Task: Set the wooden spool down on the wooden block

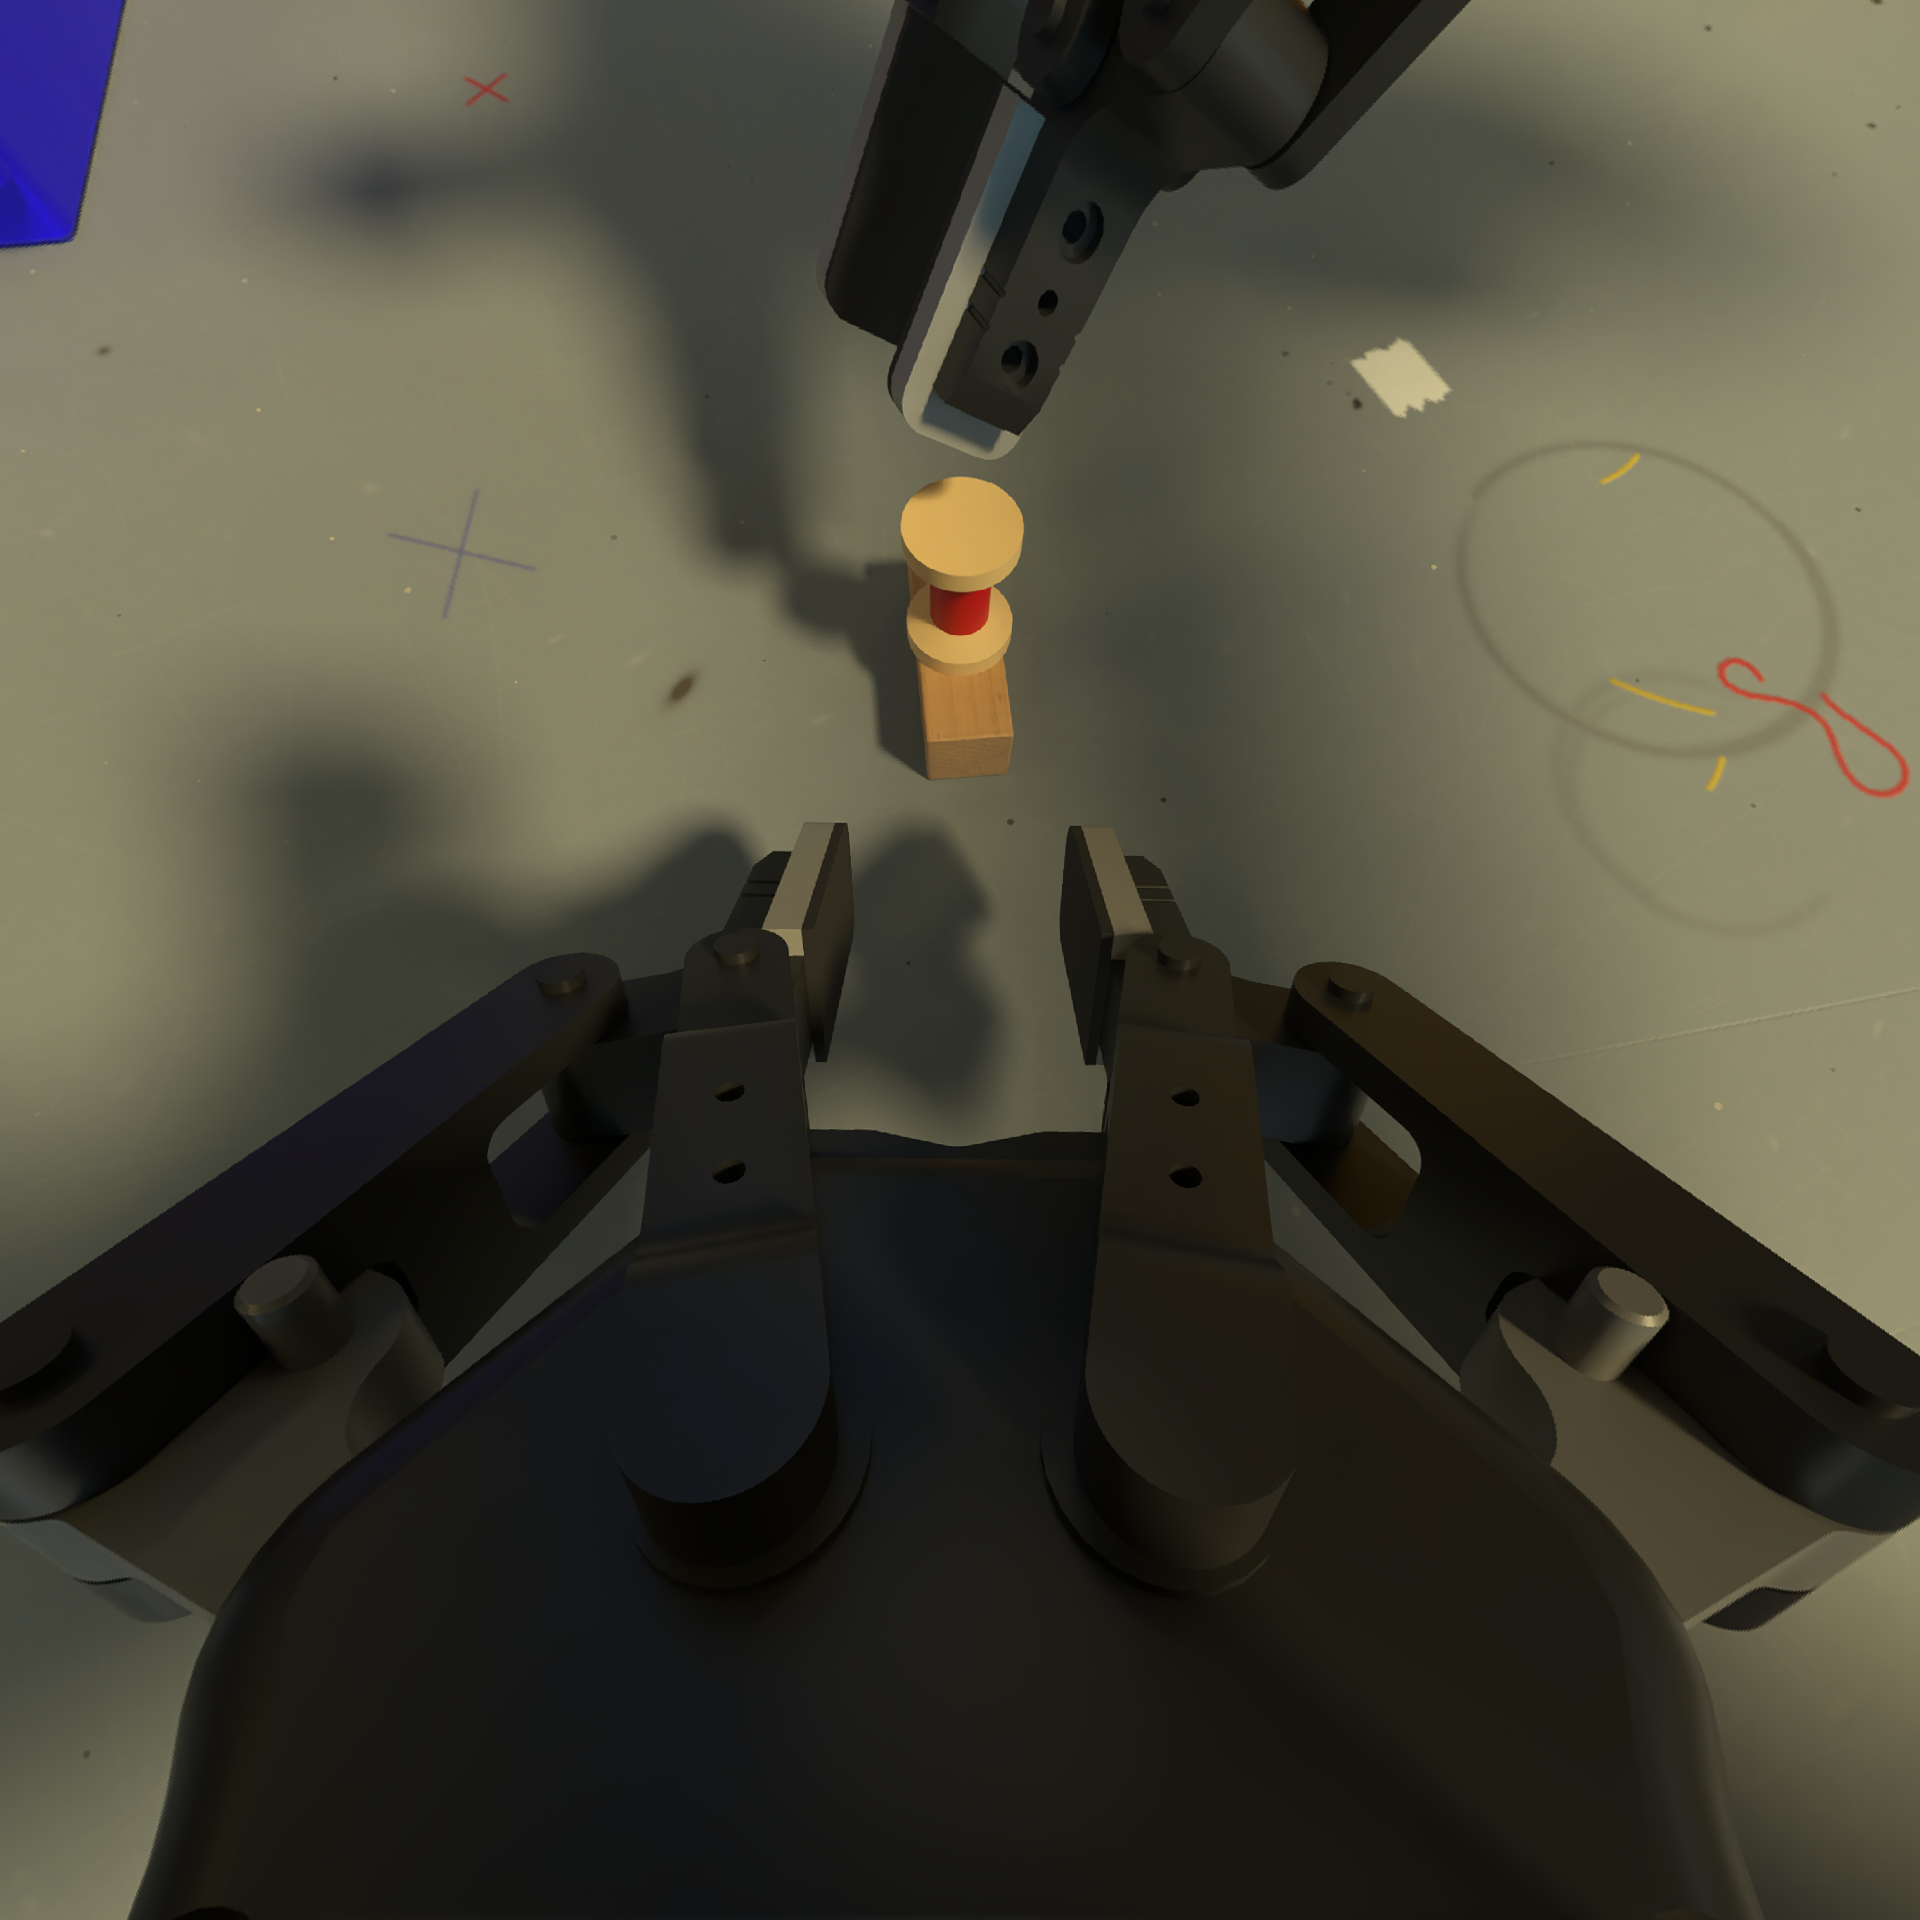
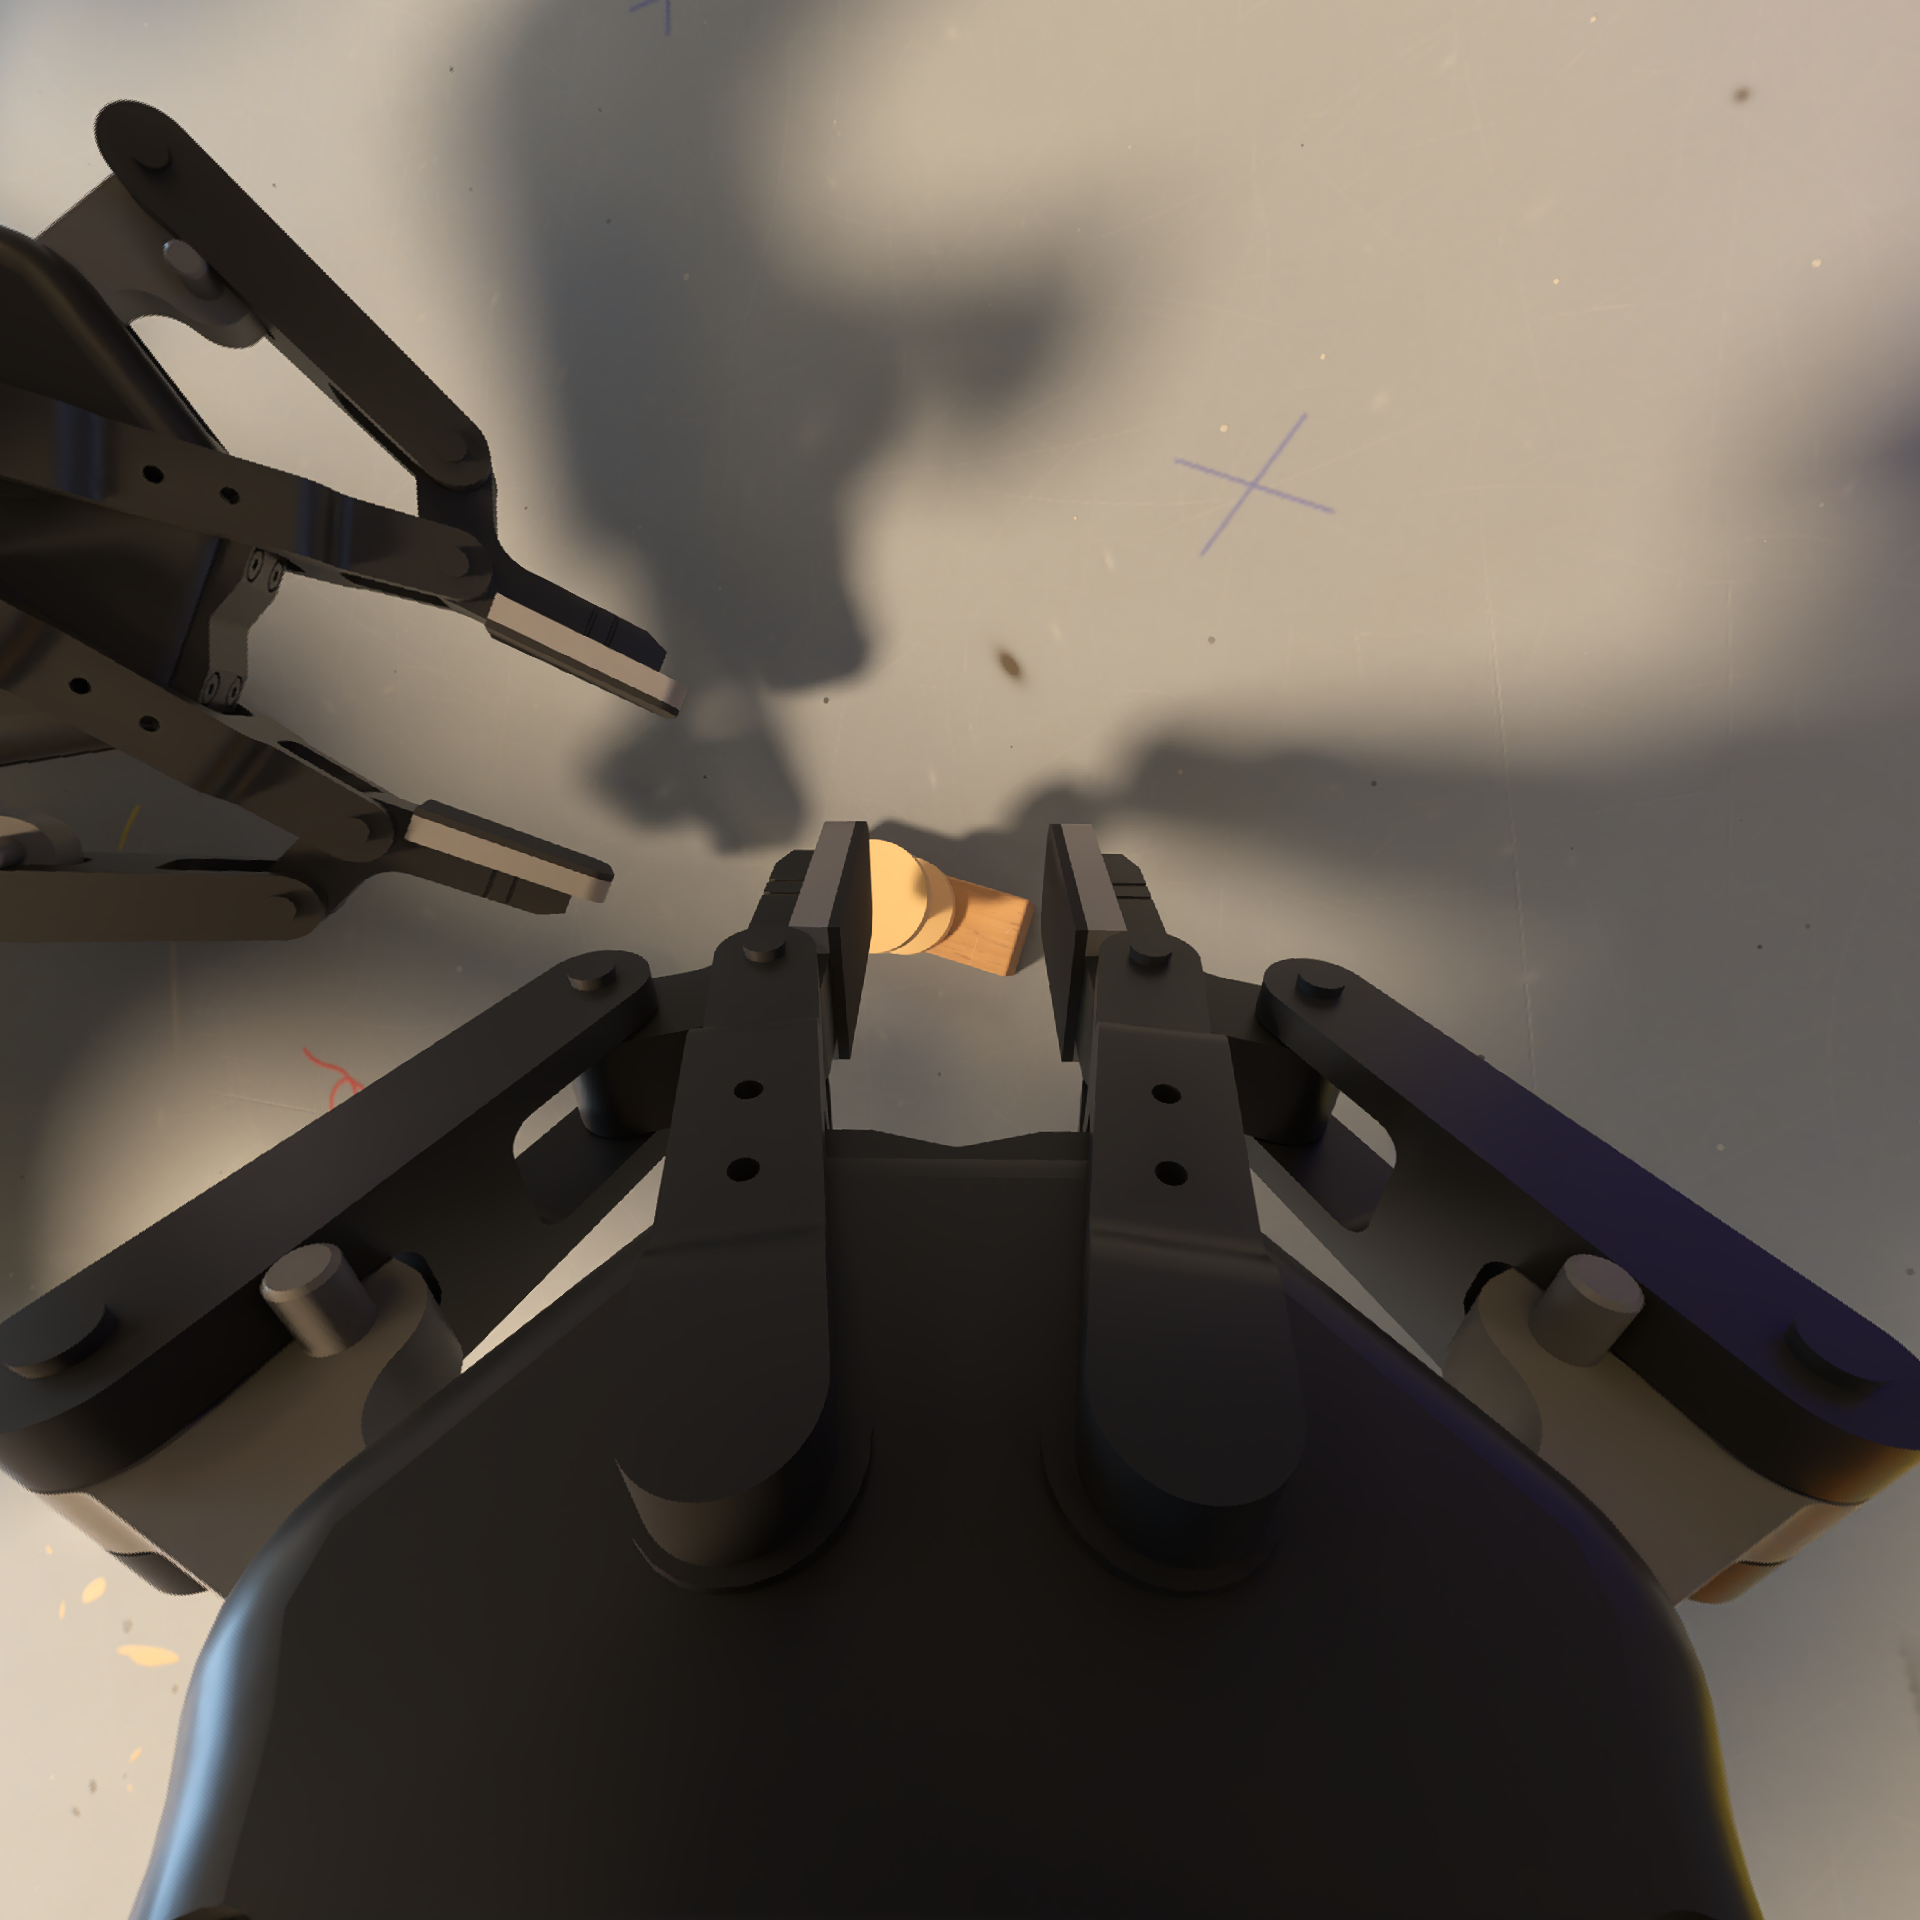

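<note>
Wooden spool (image 1: 961,571), red-cored, stands upright on the far end of the wooden block (image 1: 966,722) at frame centre; placement appears complete. Right gripper (image 2: 956,904), directly above, has its jaws parted and holds nothing. Left gripper (image 1: 958,883), at lower centre, is likewise spread and empty, well apart from the block. Next move: a straight retreat without brushing the spool.

The wooden spool (image 1: 961,571) has smooth pale flanges and a glossy red core, on the grained wooden block (image 1: 967,722). Around the block, the bench (image 1: 1351,935) looks matt and scuffed. Above it, the right end effector (image 1: 961,426) is dark metal with a light sheen.
</note>
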Robot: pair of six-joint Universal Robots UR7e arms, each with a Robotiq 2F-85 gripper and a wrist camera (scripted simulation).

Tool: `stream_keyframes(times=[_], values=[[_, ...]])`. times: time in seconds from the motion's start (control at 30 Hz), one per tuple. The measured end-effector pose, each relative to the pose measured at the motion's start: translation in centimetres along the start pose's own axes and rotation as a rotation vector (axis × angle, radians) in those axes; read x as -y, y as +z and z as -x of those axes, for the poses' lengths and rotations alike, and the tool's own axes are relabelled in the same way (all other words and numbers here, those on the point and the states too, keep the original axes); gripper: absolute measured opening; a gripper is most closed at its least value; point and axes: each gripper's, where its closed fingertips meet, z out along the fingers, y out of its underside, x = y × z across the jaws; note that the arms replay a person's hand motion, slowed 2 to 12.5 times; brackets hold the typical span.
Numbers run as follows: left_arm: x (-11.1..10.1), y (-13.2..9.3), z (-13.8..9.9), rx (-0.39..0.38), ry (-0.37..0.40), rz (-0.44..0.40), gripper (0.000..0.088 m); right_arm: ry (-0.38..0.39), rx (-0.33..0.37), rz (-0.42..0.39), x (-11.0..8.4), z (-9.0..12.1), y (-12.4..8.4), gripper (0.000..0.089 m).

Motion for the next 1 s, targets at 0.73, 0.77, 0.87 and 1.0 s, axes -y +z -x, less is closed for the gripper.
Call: stream_keyframes(times=[0.73, 0.77, 0.87, 1.0], values=[[-0.24, 0.29, 0.27, 0.013, 0.05, 0.017, 0.0311, -0.024, 0.012, 0.0, -0.2, -0.36, 0.31, 0.0283], [-0.22, 0.29, 0.25, 0.012, 0.051, 0.016, 0.0308, -0.026, 0.014, -0.001, -0.2, -0.37, 0.31, 0.0281], [-0.17, 0.29, 0.21, 0.006, 0.051, 0.013, 0.0304, -0.031, 0.018, 0.0, -0.17, -0.4, 0.31, 0.0276], [-0.11, 0.31, 0.2, -0.003, 0.046, 0.01, 0.03, -0.04, 0.021, 0.004, -0.17, -0.47, 0.35, 0.0268]])
